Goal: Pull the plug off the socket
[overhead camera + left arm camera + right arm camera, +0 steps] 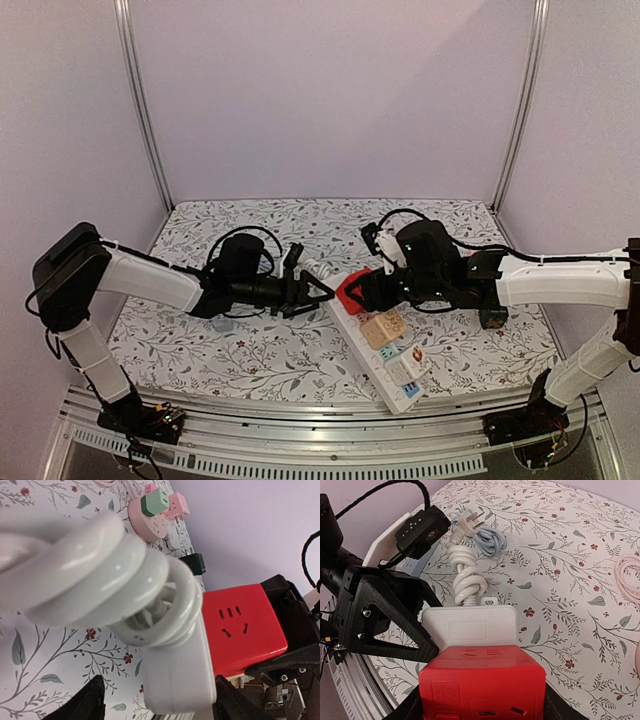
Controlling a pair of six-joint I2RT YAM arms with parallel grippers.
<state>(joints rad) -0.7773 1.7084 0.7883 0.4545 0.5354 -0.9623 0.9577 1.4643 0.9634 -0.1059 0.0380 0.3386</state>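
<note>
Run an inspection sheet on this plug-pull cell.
Surface: floral table cover, lying flat.
Job's things: red adapter sits on the cable end of the white power strip.
Clutter: beige cube plug and more plugs along the strip; pink round socket carrying small adapters.
Grippers: right gripper shut on the red adapter; left gripper open, straddling the strip end.
Cables: white cable bundled in a coil; pale blue cable; pink cable.
Surroundings: plain walls, metal frame posts.
</note>
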